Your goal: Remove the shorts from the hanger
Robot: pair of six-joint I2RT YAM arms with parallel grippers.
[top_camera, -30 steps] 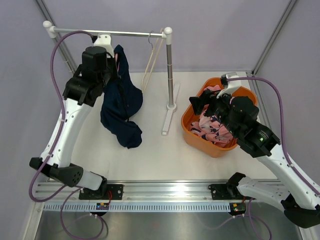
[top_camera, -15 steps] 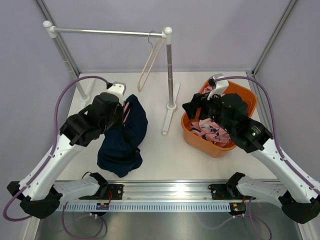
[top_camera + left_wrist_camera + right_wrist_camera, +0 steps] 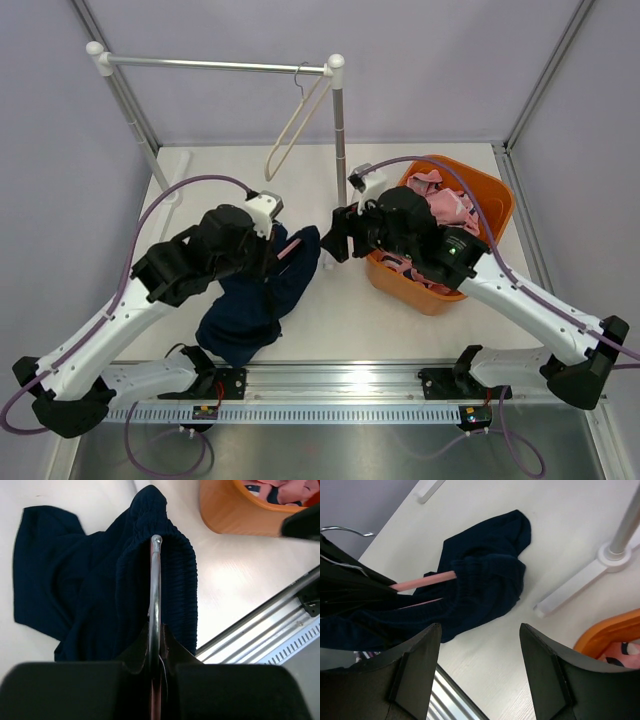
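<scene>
We clamp the left gripper (image 3: 156,639) on the slim pink hanger (image 3: 422,581), dark navy cloth shorts (image 3: 85,595) draped on it above the white table (image 3: 335,318) — right gripper (image 3: 480,630), jaws wide, hovers nearby, prob. to strip them.

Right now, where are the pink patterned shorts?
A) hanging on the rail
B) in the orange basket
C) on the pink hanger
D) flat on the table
B: the pink patterned shorts lie in the orange basket; only the navy shorts are on the pink hanger.
</scene>
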